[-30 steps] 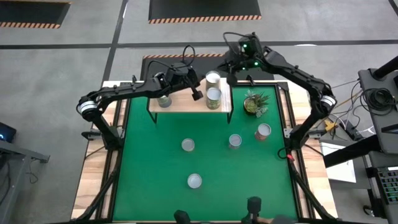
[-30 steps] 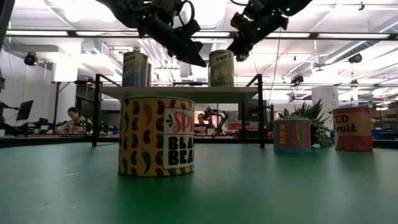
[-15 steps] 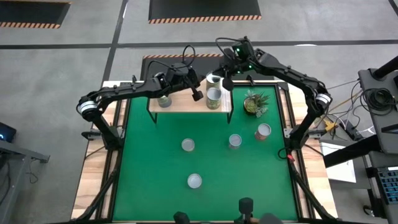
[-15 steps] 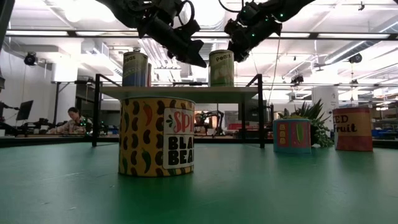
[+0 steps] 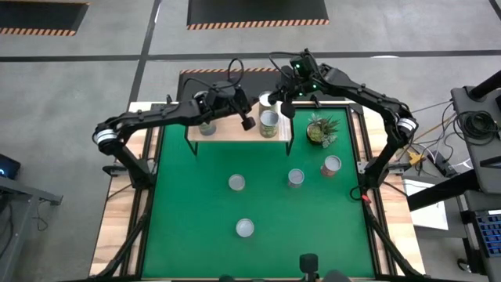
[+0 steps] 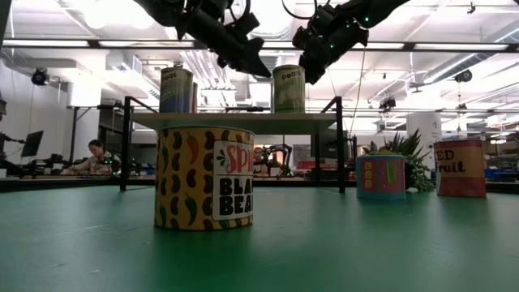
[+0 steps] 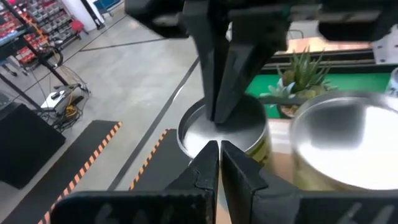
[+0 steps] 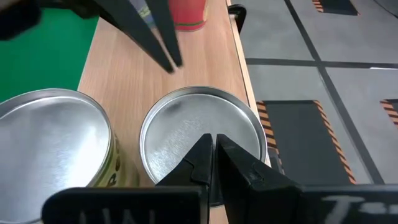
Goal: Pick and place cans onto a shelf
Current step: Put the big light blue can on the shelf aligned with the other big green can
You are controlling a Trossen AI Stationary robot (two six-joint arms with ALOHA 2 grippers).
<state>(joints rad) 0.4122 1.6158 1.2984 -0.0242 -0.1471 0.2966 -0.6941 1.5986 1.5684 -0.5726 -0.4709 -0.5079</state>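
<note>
Since a second ago the right gripper (image 5: 285, 110) has come down a little over the shelf (image 5: 228, 128), and the left gripper (image 5: 246, 123) has barely shifted. Both now hang just above the shelf's right half, fingers pressed together and holding nothing. In the right wrist view the right gripper's closed tips hover over the silver lid of the rear can (image 8: 199, 143), with the green-labelled can (image 8: 53, 143) just beside it. On the table, seen from above, the shelf lies at 12 o'clock, carrying four cans: two at its left end (image 5: 207, 127) and two close together at its right end (image 5: 268, 121). The potted plant (image 5: 321, 130) stands at about 1 o'clock beside the shelf, a red can (image 5: 331, 165) at 3 o'clock, two cans near the centre (image 5: 236, 182) (image 5: 295, 178), and one at 6 o'clock (image 5: 245, 228). A seated person (image 6: 96, 154) shows in the low view's background.
</note>
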